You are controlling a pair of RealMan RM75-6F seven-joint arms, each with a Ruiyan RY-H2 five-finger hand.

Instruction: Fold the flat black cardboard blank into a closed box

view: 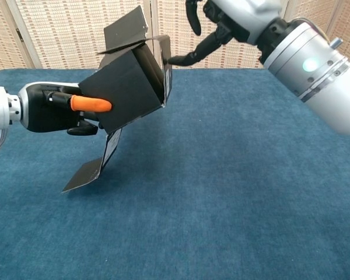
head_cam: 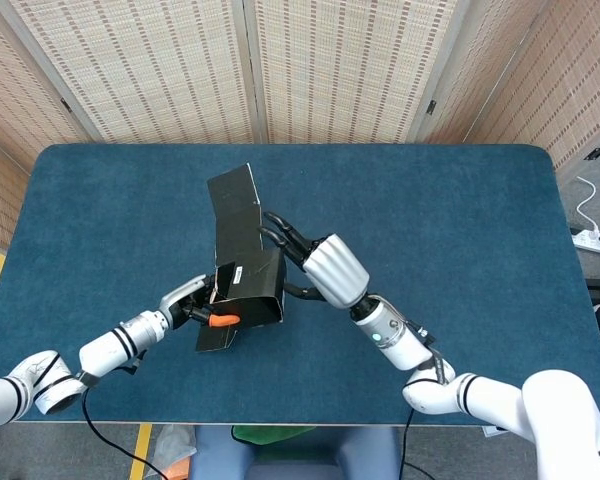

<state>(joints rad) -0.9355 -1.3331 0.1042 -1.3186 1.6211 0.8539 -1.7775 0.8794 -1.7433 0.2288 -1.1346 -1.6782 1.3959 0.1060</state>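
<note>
Black cardboard box (view: 128, 87) half-folded, tilted, raised above table; flaps open top and bottom.
</note>
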